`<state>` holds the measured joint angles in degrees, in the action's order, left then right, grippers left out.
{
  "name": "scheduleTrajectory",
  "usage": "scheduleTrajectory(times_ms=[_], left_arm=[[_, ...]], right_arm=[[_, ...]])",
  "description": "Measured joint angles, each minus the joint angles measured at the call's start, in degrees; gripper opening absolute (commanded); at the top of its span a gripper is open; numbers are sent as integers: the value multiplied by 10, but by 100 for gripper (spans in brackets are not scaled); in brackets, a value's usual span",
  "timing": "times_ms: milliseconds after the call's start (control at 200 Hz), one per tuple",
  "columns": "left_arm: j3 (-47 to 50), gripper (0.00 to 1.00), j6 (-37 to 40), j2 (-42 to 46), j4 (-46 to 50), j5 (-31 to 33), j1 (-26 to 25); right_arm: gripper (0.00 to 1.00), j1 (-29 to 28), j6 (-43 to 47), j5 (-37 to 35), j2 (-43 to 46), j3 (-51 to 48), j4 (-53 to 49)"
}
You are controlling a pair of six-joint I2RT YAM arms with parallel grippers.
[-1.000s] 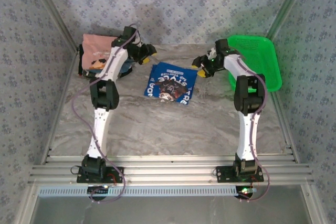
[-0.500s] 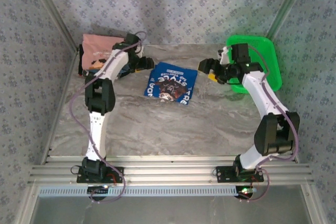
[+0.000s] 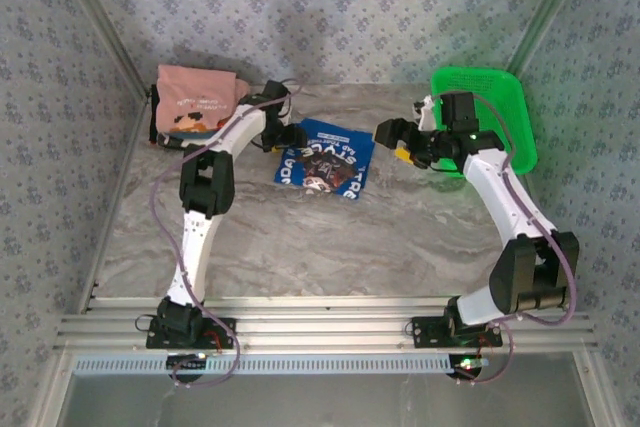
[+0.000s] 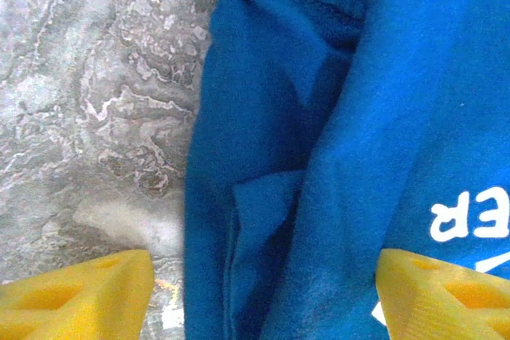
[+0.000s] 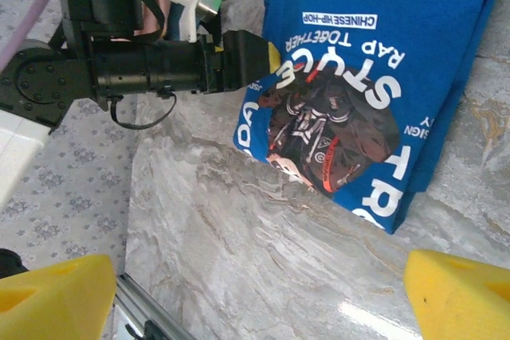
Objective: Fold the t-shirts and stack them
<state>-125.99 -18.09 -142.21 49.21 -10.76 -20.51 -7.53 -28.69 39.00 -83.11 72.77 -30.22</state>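
Stacking step: straddling folded royal-blue cloth tee [image 3: 330,162] edge w/ released L gripper [image 3: 288,135]; R gripper [image 3: 393,142] released too, empty. Next: pinch edge, move onto salmon-pink tee [image 3: 195,97].

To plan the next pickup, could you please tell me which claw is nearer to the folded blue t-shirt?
Left. The left claw is over the blue t-shirt's left edge; the right claw hangs off its right side.

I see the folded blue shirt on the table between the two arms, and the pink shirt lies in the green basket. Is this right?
Not quite. The pink shirt lies on a pile at the far left, not in the green basket, as the top view shows. The rest is right.
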Motion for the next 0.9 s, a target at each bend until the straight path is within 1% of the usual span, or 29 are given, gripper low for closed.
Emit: scheduleTrajectory(times_ms=[125, 325, 355, 390, 445, 640, 765, 805, 899], left_arm=[[-2, 67, 0, 0, 1, 18, -7], [-43, 50, 3, -24, 24, 52, -23], [-53, 45, 4, -29, 33, 60, -25], [-64, 37, 5, -35, 34, 53, -28], [-82, 25, 1, -45, 42, 67, -35], [-120, 0, 5, -62, 48, 65, -57], [-141, 0, 24, -62, 67, 83, -61], [-152, 0, 33, -62, 73, 92, -61], [-180, 0, 59, -57, 87, 107, -55]], right_arm=[[96, 0, -2, 3, 13, 0, 3], [96, 0, -6, 14, 24, 0, 11], [95, 0, -7, 15, 24, 0, 12], [95, 0, -9, 17, 24, 0, 13], [96, 0, -11, 19, 24, 0, 14], [97, 0, -15, 24, 24, 0, 14], [98, 0, -19, 24, 25, 0, 21], [100, 0, -21, 24, 26, 0, 25], [100, 0, -30, 28, 32, -7, 48]])
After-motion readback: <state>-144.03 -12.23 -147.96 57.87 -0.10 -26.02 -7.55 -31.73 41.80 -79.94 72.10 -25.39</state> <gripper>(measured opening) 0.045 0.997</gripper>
